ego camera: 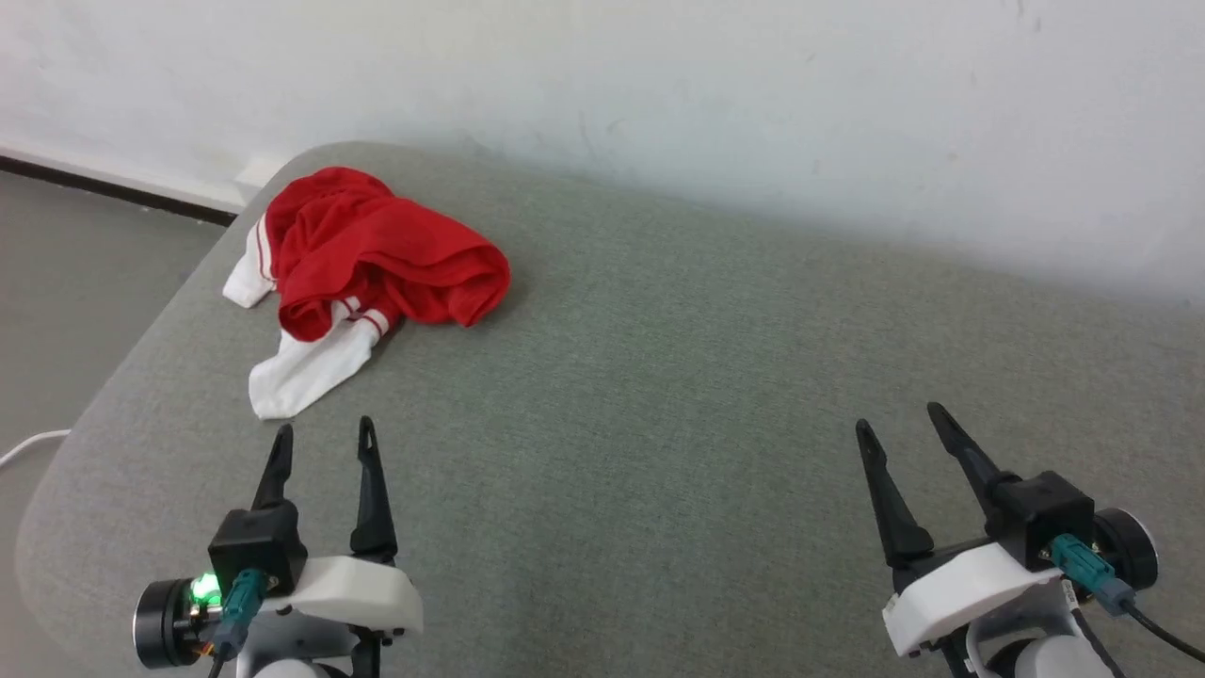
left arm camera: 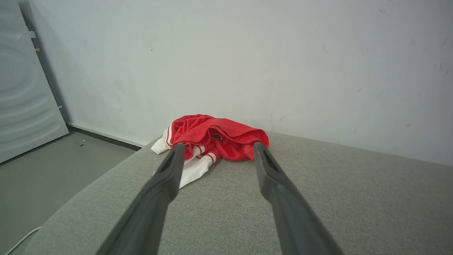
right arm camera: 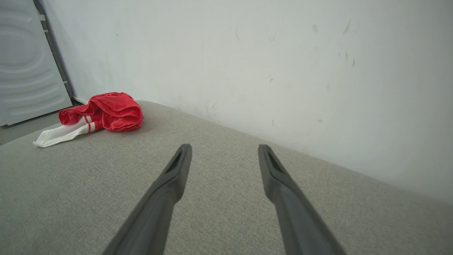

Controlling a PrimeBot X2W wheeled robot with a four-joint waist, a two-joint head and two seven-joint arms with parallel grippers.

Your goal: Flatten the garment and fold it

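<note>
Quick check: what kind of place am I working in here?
Probably a bare indoor test room: a grey fabric-covered table bearing a crumpled red jersey, a scuffed white wall, a plain grey floor.

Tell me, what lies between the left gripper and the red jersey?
Only bare grey cushion, seen in the head view; the open left gripper hangs short of the jersey.

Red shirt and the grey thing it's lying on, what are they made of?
Red shirt: probably a thin sporty knit, maybe polyester. It crumples into soft folds, with a faint sheen and a fine mesh-like texture.
Grey surface: looks like matte woven upholstery fabric. A fine flecked weave shows, and the rounded edge suggests padding underneath.
</note>
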